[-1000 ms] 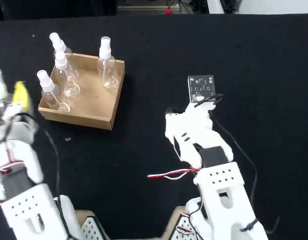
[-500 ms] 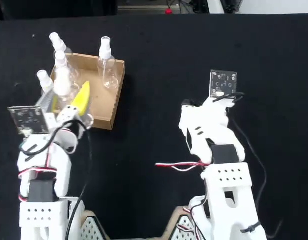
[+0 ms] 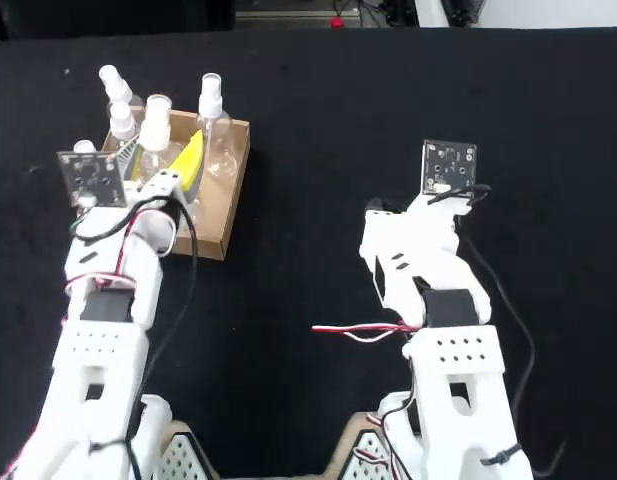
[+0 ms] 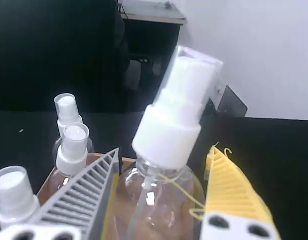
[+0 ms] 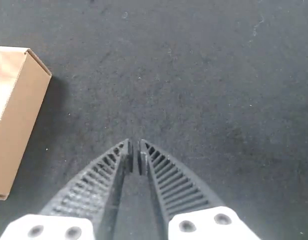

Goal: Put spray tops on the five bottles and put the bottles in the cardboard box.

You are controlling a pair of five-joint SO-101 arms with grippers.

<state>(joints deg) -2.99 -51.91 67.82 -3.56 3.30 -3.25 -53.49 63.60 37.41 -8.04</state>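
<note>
Your left claw [image 3: 166, 160] has swung over the cardboard box [image 3: 224, 205], gripping a capped bottle [image 3: 154, 118]. Four capped bottles [image 3: 210, 100] stand inside. Your right claw [image 5: 134, 152] is clenched, empty.

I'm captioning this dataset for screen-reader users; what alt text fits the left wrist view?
The left gripper holds a clear bottle with a white spray top between its grey and yellow fingers. Three more capped bottles stand beside it at the cardboard box.

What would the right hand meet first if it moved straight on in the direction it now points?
Probably the bare black table. The right hand, shut, points at open surface, and the cardboard box lies off to the side of that line. Depth is unclear.
</note>
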